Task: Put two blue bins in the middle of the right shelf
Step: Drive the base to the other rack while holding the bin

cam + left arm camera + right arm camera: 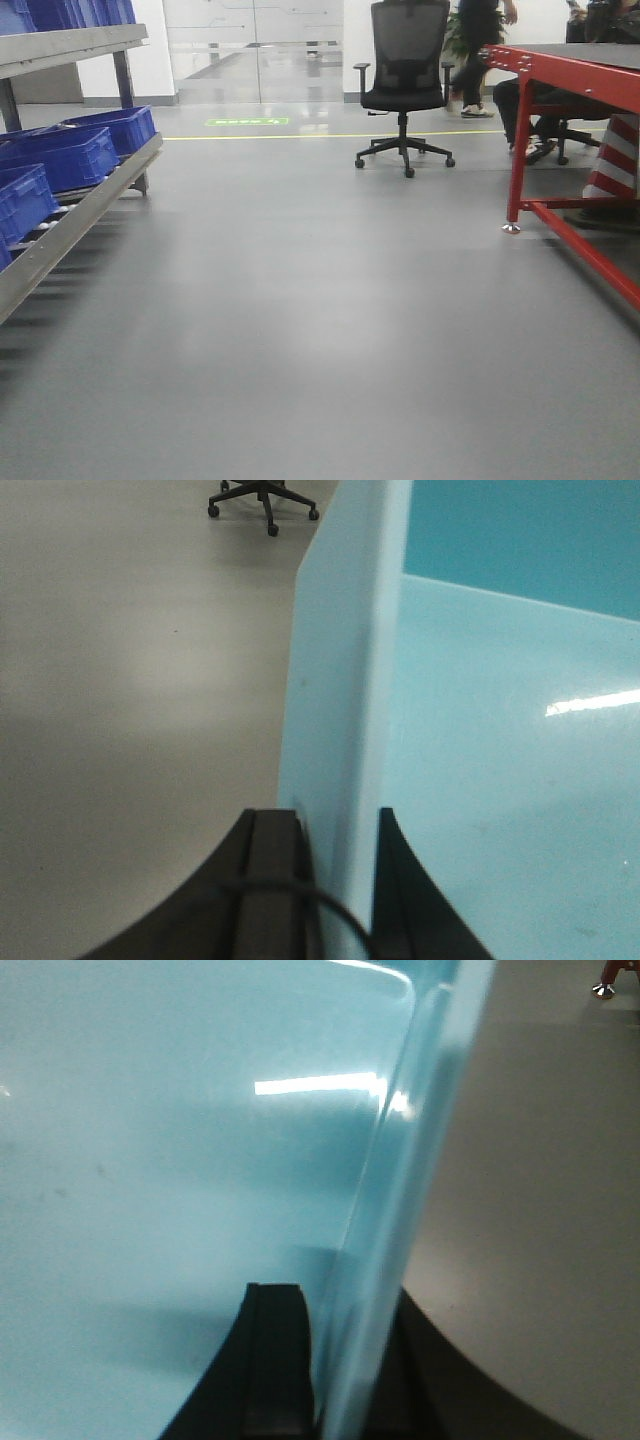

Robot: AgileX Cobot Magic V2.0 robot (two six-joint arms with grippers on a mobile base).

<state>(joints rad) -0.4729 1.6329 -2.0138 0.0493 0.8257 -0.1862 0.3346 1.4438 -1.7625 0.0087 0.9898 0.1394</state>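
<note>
Short of the office chair (262,495), over the grey floor (130,680), hangs the pale blue bin (500,780); the left gripper (325,825) clamps one side wall; the right gripper (340,1310) pinches the opposite wall.

Bin (345,680) between jaws; chair (404,80) ahead
</note>
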